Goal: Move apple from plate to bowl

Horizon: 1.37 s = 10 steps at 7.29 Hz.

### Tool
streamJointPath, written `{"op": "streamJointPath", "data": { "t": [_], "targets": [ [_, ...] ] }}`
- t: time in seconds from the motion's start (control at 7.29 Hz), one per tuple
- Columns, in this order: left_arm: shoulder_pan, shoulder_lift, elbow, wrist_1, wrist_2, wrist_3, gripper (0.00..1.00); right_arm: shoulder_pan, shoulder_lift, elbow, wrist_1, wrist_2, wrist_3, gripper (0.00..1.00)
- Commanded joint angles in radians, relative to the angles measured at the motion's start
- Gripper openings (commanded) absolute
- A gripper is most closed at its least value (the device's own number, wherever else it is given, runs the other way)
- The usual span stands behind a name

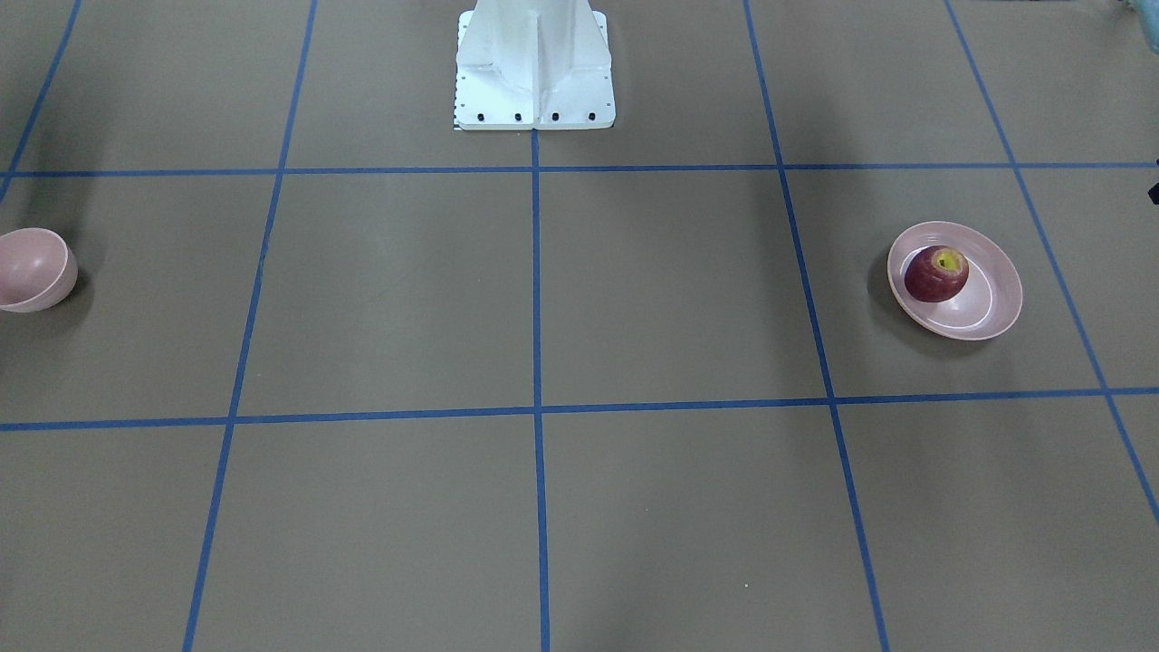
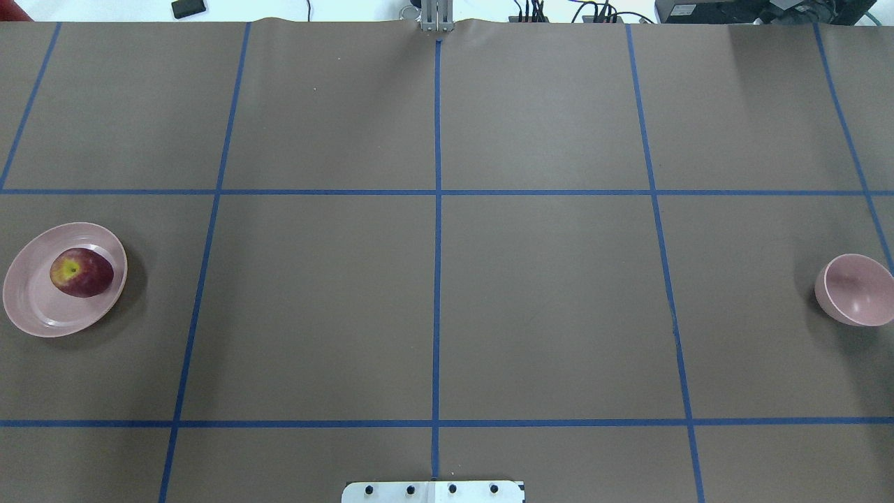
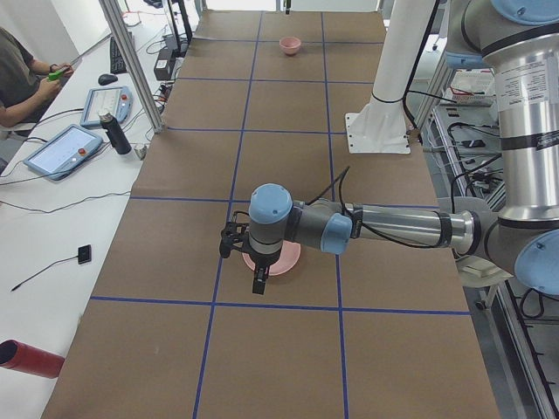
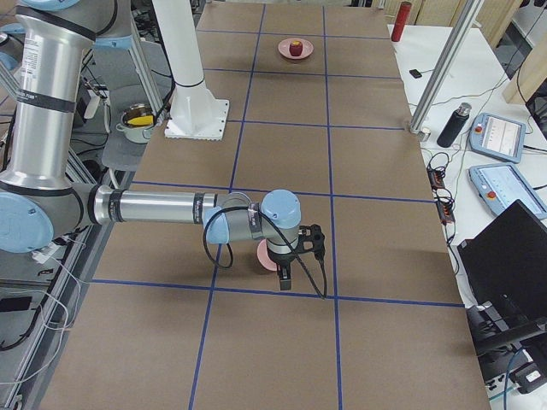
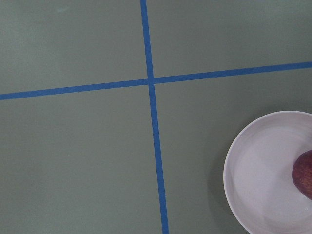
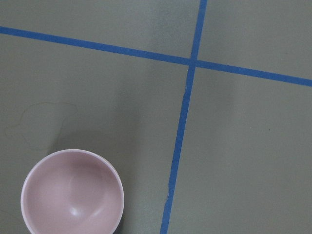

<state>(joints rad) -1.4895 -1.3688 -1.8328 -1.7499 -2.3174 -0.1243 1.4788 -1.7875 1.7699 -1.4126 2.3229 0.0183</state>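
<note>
The dark-red apple [image 1: 935, 273] with a yellow patch lies in the shallow pale-pink plate [image 1: 991, 312] on the robot's left side of the table; both also show in the overhead view, the apple [image 2: 81, 272] on the plate [image 2: 35, 314]. The small deep pink bowl [image 1: 32, 269] stands empty at the far right side [image 2: 859, 290]. In the exterior left view, my left gripper [image 3: 259, 281] hangs above the plate [image 3: 284, 259]. In the exterior right view, my right gripper [image 4: 285, 278] hangs above the bowl [image 4: 267, 256]. I cannot tell whether either is open or shut.
The white robot pedestal [image 1: 534, 63] stands at the table's middle edge. Blue tape lines divide the brown table cover [image 2: 545, 300]. A side bench with tablets, a bottle [image 3: 116, 133] and a red cylinder [image 3: 31, 358] runs along the far side, with a seated person [image 3: 17, 70].
</note>
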Motion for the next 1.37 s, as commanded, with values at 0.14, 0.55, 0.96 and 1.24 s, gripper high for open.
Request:
{"op": "streamJointPath", "data": {
  "t": [0.14, 0.55, 0.96, 1.24],
  "targets": [
    [0.000, 0.000, -0.002, 0.001, 0.001, 0.000, 0.98, -0.009, 0.051, -0.129, 0.062, 0.028, 0.000, 1.00],
    [0.000, 0.000, -0.002, 0.001, 0.000, -0.001, 0.98, -0.063, 0.045, -0.252, 0.304, 0.088, 0.017, 1.00],
    [0.000, 0.002, -0.006, 0.001, 0.000, -0.002, 0.98, -0.250, 0.024, -0.254, 0.553, 0.034, 0.306, 1.00],
    [0.000, 0.002, -0.006, 0.003, 0.000, -0.002, 0.98, -0.271, -0.004, -0.256, 0.555, 0.032, 0.298, 1.00]
  ]
}}
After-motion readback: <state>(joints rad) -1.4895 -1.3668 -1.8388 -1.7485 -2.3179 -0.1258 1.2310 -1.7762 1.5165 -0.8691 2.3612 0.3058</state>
